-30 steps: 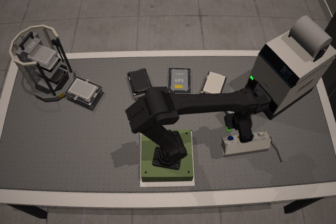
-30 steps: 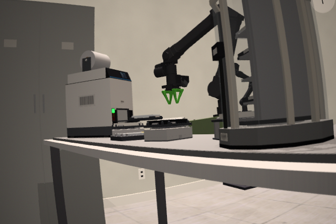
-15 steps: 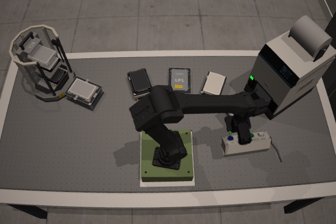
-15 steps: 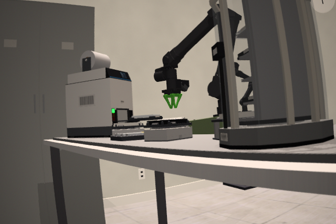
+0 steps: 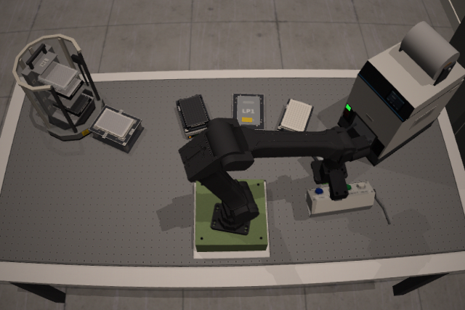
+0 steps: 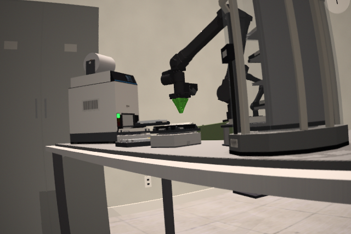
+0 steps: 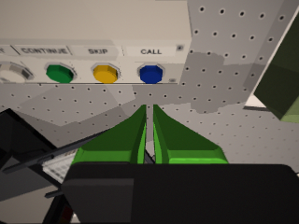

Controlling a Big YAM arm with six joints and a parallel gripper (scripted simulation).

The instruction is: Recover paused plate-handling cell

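Note:
My gripper (image 7: 149, 111) is shut and empty, its green fingers pressed together and pointing down. In the wrist view it hangs above the operator panel (image 7: 93, 61), just in front of the blue CALL key (image 7: 150, 74), with the yellow SKIP key (image 7: 106, 73), the green CONTINUE key (image 7: 60, 73) and the white RETRY key (image 7: 14, 72) to the left. In the top view my gripper (image 5: 338, 191) is over the panel (image 5: 341, 201) and hides the yellow key; the blue key (image 5: 318, 191) shows beside it. In the exterior view my gripper (image 6: 180, 106) hangs well above the deck.
The plate hotel H1 (image 5: 58, 89) stands at the far left with a white plate (image 5: 59, 75) in an upper slot. A white plate rests on the nest (image 5: 114, 123) in front of it. A dark plate (image 5: 192, 112), the lid park LP1 (image 5: 248, 110) and a white plate (image 5: 295, 115) lie mid-deck. The sealer (image 5: 405, 92) stands at the right.

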